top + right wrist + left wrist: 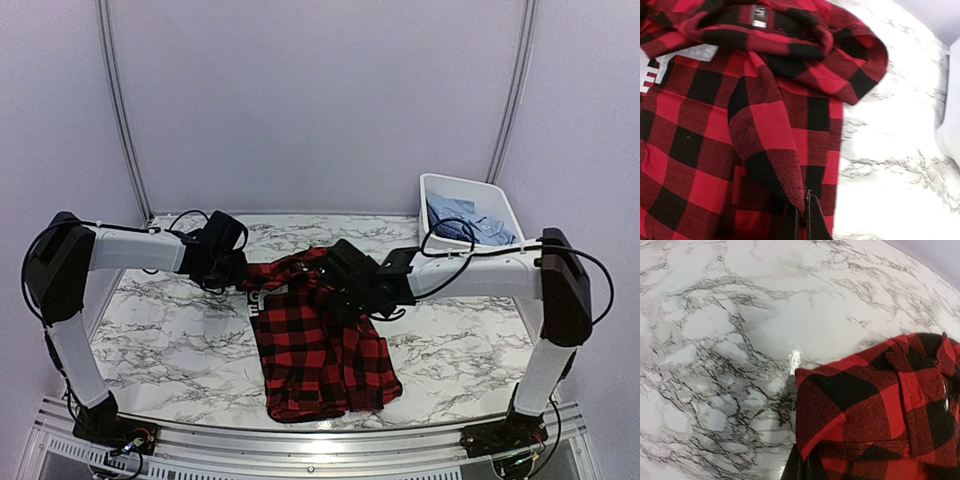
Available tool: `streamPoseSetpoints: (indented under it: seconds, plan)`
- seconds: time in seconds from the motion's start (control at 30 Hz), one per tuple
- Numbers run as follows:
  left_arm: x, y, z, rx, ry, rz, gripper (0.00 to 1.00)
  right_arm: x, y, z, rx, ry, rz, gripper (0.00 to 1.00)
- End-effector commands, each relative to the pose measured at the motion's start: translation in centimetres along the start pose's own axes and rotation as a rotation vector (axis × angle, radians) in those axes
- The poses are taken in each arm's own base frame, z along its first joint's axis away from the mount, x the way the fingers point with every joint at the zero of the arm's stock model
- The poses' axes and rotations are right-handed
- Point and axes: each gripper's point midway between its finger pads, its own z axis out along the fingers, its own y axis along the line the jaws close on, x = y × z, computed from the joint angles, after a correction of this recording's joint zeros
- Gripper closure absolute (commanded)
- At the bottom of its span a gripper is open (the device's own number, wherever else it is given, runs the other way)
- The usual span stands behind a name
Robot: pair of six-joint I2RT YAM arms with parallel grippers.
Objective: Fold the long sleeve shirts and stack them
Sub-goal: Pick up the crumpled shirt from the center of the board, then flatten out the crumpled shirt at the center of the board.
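Red-black flannel shirt lies mid-tabletop, hem toward the bottom of the frame, collar end bunched at centre. At its upper-left corner the left gripper has its jaws closed on a fold of the check cloth. At the upper-right shoulder the right gripper has its jaws closed too, pinching a raised ridge of cloth. Judgement: 2 matched pinches at the top would let the arms lift and spread the garment flat before folding. Light blue shirts sit in the white tub, upper right; no stack begun.
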Motion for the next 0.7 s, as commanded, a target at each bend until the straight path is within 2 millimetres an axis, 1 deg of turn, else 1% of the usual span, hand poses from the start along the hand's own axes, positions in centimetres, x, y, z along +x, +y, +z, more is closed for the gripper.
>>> streamPoseSetpoints:
  seconds: [0.0, 0.1, 0.13, 0.2, 0.23, 0.27, 0.3, 0.4, 0.47, 0.5, 0.53, 0.57, 0.63, 0.67]
  plan:
    - [-4.6, 1.2, -1.8, -0.023, -0.072, 0.019, 1.0, 0.9, -5.9, -0.6, 0.117, 0.011, 0.058, 1.0]
    - [-6.1, 2.2, -1.0, -0.04, -0.074, 0.019, 1.0, 2.3, -9.8, -0.4, 0.185, 0.04, 0.094, 1.0]
    - [-6.7, 2.4, -0.6, -0.042, -0.079, 0.015, 1.0, 3.1, -10.9, -0.2, 0.205, 0.053, 0.1, 1.0]
    - [-7.7, 3.1, 0.7, -0.046, -0.069, 0.007, 1.0, 4.1, -13.3, 0.3, 0.243, 0.073, 0.126, 1.0]
    - [-8.4, 3.2, 1.2, -0.044, -0.07, 0.001, 1.0, 4.6, -14.1, 0.5, 0.26, 0.083, 0.133, 1.0]
    - [-8.9, 3.2, 1.8, -0.035, -0.064, -0.001, 1.0, 5.1, -15.1, 0.6, 0.281, 0.094, 0.141, 1.0]
    - [-10.0, 2.9, 2.2, -0.016, -0.069, -0.008, 1.0, 5.7, -15.9, 0.8, 0.299, 0.107, 0.146, 1.0]
    - [-11.8, 2.1, 3.4, 0.021, -0.065, -0.013, 1.0, 6.8, -17.8, 0.9, 0.335, 0.132, 0.171, 1.0]
    - [-12.4, 1.2, 3.8, 0.048, -0.053, -0.003, 0.91, 7.2, -18.4, 1.0, 0.34, 0.142, 0.187, 1.0]
    - [-12.6, 0.8, 3.7, 0.061, -0.049, -0.003, 0.83, 7.4, -18.6, 1.1, 0.342, 0.148, 0.19, 1.0]
    - [-12.8, 0.5, 3.7, 0.07, -0.046, -0.002, 0.74, 7.6, -18.8, 1.2, 0.347, 0.155, 0.19, 1.0]
    - [-12.9, 0.4, 3.5, 0.073, -0.044, -0.005, 0.68, 7.9, -19.0, 1.2, 0.354, 0.164, 0.188, 1.0]
    - [-13.1, 0.3, 2.4, 0.083, -0.046, -0.012, 0.57, 8.4, -20.0, 1.2, 0.382, 0.18, 0.194, 1.0]
    - [-13.0, 0.3, 1.8, 0.09, -0.044, -0.019, 0.49, 8.7, -20.3, 1.2, 0.388, 0.186, 0.2, 1.0]
